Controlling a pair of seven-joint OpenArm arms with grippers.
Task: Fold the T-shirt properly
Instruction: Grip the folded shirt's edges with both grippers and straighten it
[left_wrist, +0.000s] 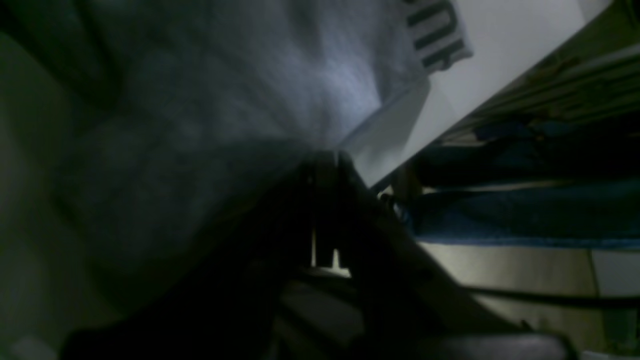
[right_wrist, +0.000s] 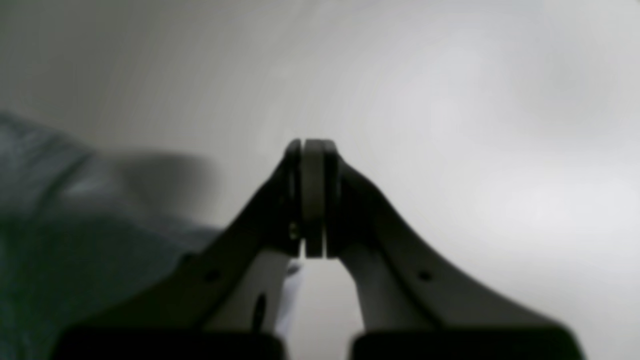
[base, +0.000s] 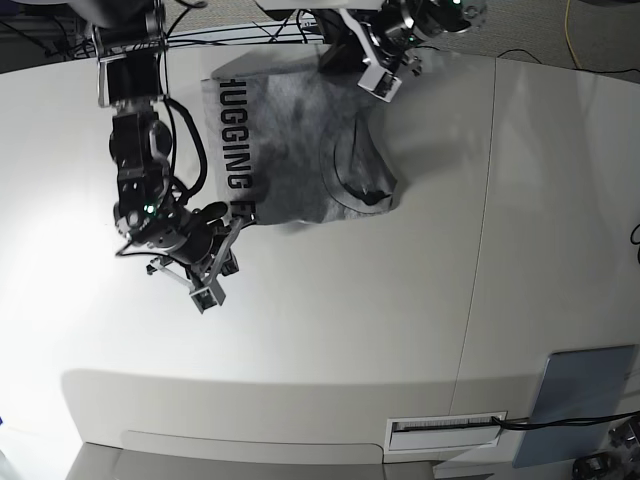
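Base view: right tool perhaps low.

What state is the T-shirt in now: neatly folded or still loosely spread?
Partly folded. In the base view the T-shirt lies rumpled, with lettering along one edge and the collar showing on top.

Light heather-grey cotton T-shirt with black block lettering spread on white table, right gripper at its lettered edge, left gripper at far edge
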